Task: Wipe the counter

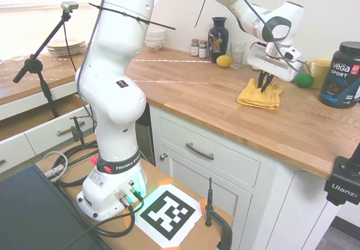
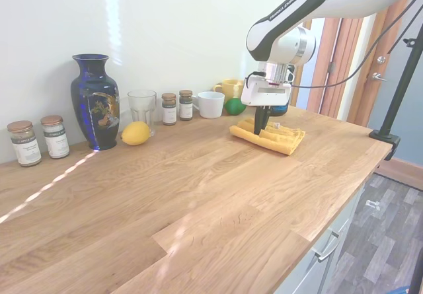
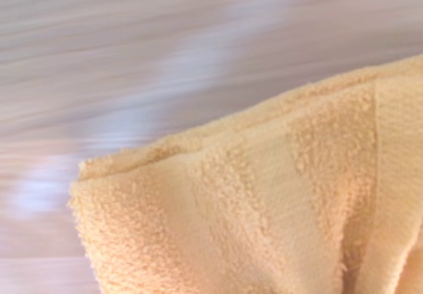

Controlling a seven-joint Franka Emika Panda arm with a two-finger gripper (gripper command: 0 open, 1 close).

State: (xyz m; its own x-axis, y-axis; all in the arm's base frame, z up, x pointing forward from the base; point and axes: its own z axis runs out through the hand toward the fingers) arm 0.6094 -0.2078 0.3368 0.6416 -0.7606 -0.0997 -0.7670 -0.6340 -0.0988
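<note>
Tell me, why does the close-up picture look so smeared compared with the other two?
Wrist view: the counter is streaked, like motion blur, while the yellow cloth keeps some texture. First exterior view: the far window area is washed out by glare, yet the cloth stays sharp. Second exterior view: pale sunlight streaks cross the counter and wall.

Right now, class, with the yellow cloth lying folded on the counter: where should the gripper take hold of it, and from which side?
From straight above, at the raised folds in the middle of the yellow cloth. It lies flat on the counter, so its edges offer no purchase, while the bunched layers do. The gripper is already there, fingers down in the folds.
</note>
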